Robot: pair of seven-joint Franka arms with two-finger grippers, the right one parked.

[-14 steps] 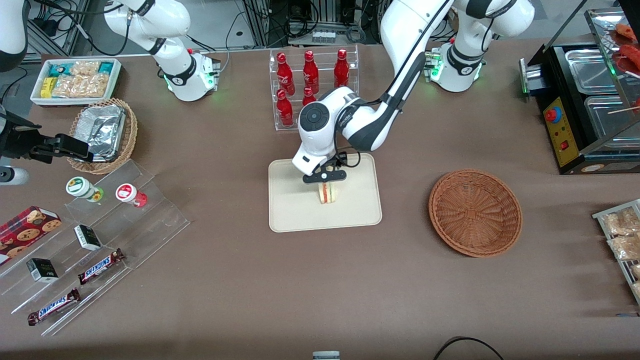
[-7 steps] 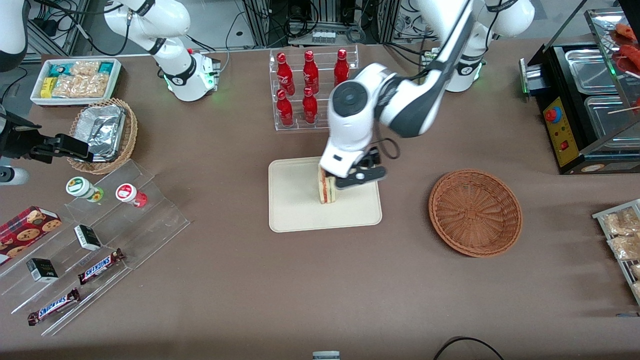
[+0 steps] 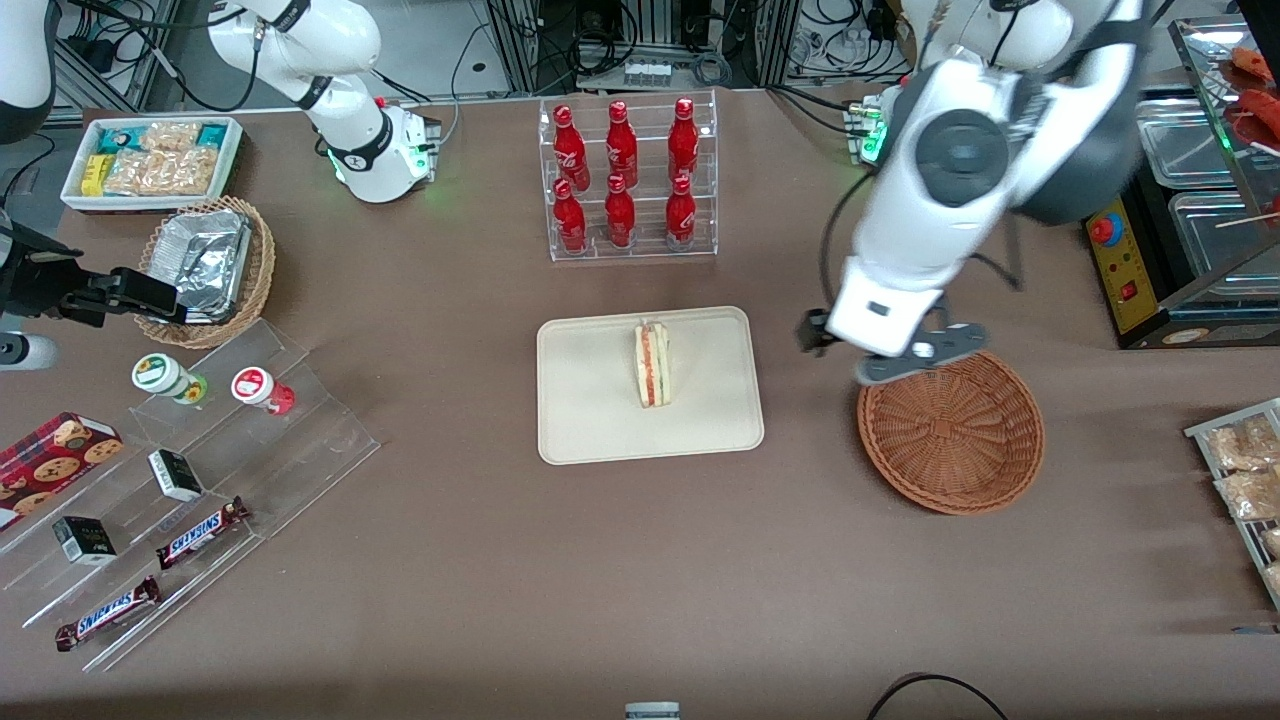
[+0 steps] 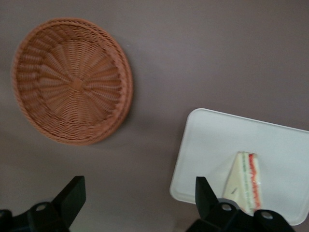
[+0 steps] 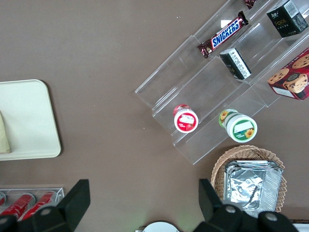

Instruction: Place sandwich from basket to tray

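My hand (image 3: 905, 362) hangs wide open and empty above the basket (image 3: 951, 427) rim, since the sandwich (image 3: 652, 363) stands delivered mid-tray (image 3: 590, 420), at nine o'clock.

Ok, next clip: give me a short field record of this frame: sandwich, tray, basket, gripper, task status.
sandwich: standing on its edge on the tray, free of the gripper
tray: holds only the sandwich
basket: empty, toward the working arm's end
gripper: open, empty, raised above the basket's rim
task status: placement looks done
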